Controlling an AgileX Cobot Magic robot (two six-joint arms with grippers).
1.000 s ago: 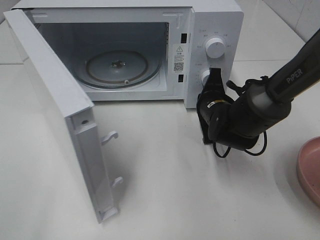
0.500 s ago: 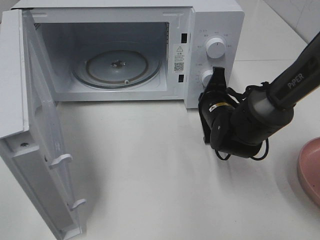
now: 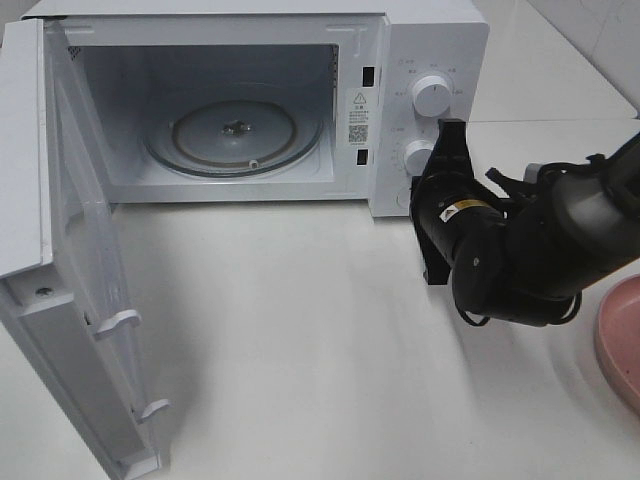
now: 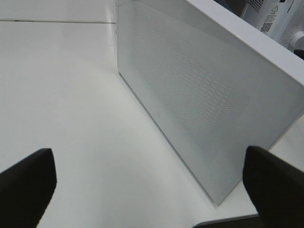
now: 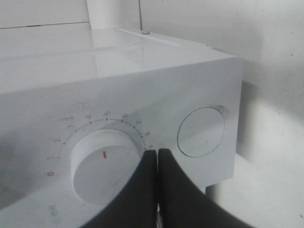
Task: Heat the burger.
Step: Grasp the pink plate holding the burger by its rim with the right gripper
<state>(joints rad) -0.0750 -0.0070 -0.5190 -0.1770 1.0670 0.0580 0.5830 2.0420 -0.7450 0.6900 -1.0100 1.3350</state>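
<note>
The burger is out of view in every frame. The white microwave (image 3: pixel 430 35) stands at the back with its door (image 3: pixel 60 250) swung wide open to the left. Its glass turntable (image 3: pixel 235 130) is bare. My right gripper (image 3: pixel 452 130) is shut and empty, with its tip just in front of the control panel beside the lower knob (image 3: pixel 417 155). In the right wrist view the closed fingertips (image 5: pixel 148 159) rest at the edge of the numbered dial (image 5: pixel 102 164). My left gripper (image 4: pixel 152 190) is wide open and empty, facing the outer face of the door (image 4: pixel 204 95).
A round pink plate (image 3: pixel 622 340) sits at the right edge of the white table, partly cut off. The upper knob (image 3: pixel 432 95) is above my right gripper. A round flat button (image 5: pixel 201 131) sits beside the dial. The open door juts out over the table's left front.
The door has swung from half open to wide open at the left. My right arm has shifted right and its shut gripper tip has risen slightly along the control panel.
</note>
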